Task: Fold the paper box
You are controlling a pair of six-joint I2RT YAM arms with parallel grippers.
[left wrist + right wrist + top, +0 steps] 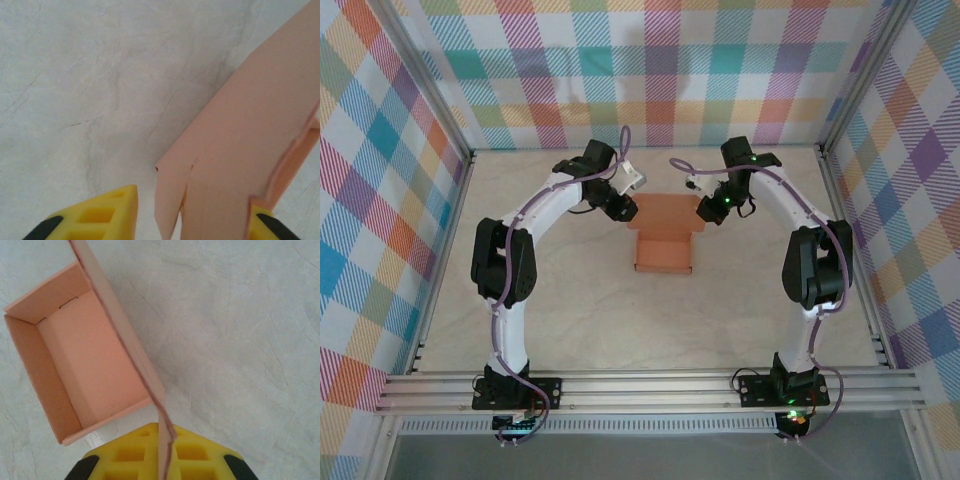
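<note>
Right wrist: paper box [95,365] is clamped by right gripper [162,460]; left wrist: left gripper [185,222] is spread around its edge. Tearing could be caused by uneven pulling.

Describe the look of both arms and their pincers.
The left arm and right arm share white curved links, black joint housings, a purple cable along each, and black base plates. The left pincer and right pincer have yellow fingers moulded with square pockets, black patches at their bases. Green lights glow on the right arm.
</note>
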